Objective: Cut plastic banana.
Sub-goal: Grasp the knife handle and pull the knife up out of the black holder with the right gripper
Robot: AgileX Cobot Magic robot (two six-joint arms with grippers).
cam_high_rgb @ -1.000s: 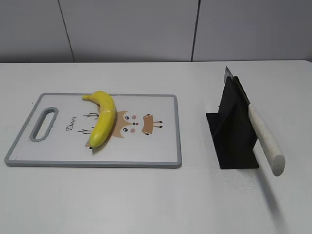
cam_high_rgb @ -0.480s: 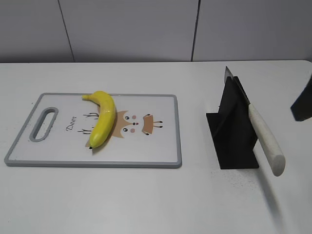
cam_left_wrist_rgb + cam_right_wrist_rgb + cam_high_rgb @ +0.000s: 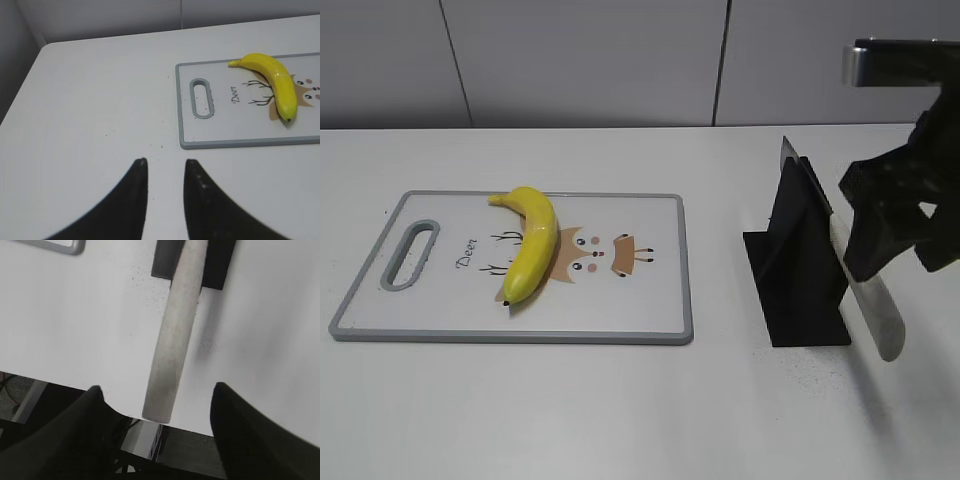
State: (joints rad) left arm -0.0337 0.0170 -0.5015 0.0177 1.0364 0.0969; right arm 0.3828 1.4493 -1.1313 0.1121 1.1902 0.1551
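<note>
Fingers of my right gripper [image 3: 157,390], newly arrived, are closing around the knife handle [image 3: 172,340]; my left gripper [image 3: 164,162] is hovering slightly parted. Plastic banana [image 3: 530,244] is lying on the "Deer" cutting board [image 3: 640,310].

The only writing I can read is the word "Deer", in slanted script on the cutting board [image 3: 620,300], just right of its handle slot and beside the plastic banana [image 3: 531,243]. I find no other legible text.

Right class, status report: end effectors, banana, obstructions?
Right end effector open, straddling knife handle. Left end effector open, idle. Banana uncut on board. No obstructions.
</note>
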